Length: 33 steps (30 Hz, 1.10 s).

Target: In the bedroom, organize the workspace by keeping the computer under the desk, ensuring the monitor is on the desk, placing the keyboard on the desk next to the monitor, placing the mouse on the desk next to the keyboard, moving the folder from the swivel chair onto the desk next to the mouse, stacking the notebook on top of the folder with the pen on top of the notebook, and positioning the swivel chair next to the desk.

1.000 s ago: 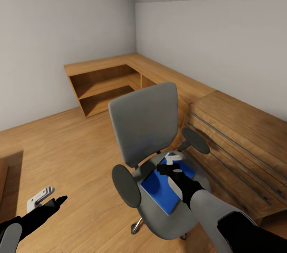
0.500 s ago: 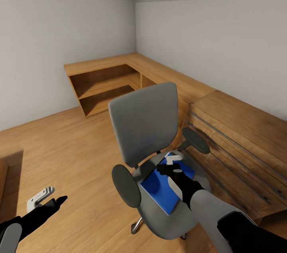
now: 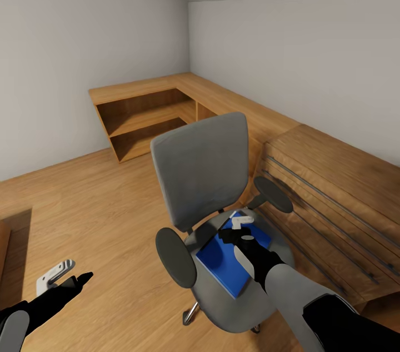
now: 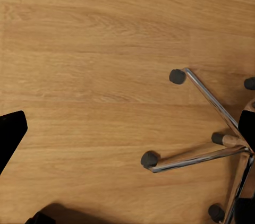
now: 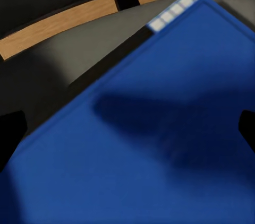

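The grey swivel chair (image 3: 200,174) stands in the middle of the head view with its back towards the far corner. A flat bright-blue folder (image 3: 222,263) lies on its seat. My right gripper (image 3: 238,231) hovers just over the folder, between the two armrests. In the right wrist view the folder (image 5: 159,128) lies close below this gripper (image 5: 127,134), whose black fingertips stand wide apart, open, with nothing held. My left gripper (image 3: 69,280) hangs low over the wood floor left of the chair, open and empty. The chair's chrome base (image 4: 204,155) and castors show in the left wrist view.
A low light-wood shelf unit (image 3: 144,113) runs along both walls into the corner. A light-wood chest of drawers (image 3: 333,196) stands close to the chair's right side. Open plank floor (image 3: 83,207) lies left of the chair. A brown furniture edge (image 3: 4,241) shows at far left.
The head view has shifted very slightly. Both arms, the chair and the folder keep their places.
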Available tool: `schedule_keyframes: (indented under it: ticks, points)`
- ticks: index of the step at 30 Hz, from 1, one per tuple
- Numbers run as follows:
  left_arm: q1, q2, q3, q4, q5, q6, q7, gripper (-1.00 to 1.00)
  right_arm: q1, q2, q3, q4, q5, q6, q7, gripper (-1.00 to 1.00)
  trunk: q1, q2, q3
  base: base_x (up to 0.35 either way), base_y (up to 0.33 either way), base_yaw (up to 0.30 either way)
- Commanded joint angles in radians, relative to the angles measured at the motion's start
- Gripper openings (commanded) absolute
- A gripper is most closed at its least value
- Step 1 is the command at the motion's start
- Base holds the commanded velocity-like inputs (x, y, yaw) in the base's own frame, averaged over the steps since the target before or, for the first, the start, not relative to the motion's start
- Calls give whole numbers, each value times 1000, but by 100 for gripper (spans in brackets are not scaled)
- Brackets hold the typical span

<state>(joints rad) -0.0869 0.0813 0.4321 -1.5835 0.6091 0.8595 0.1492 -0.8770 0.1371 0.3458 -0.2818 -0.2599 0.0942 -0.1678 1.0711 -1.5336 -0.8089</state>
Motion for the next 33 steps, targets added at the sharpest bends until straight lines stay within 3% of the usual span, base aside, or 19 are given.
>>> schedule_keyframes:
  ticks: [1,8,12,33]
  points:
    - [-1,0,0,-1,11,4,9,100,0,-1,9,-2,-9,6,-7,100,0,0,-1,0,0,0]
    - [-1,0,1,-1,11,5,9,100,0,-1,9,-2,-9,6,-7,100,0,0,-1,0,0,0]
    - [-1,0,1,-1,11,4,9,100,0,-1,9,-2,-9,6,-7,100,15,-28,-13,0,0,0]
    - [-1,-1,13,-1,11,4,9,100,0,-1,9,-2,-9,6,-7,100,15,-28,-13,0,0,0]
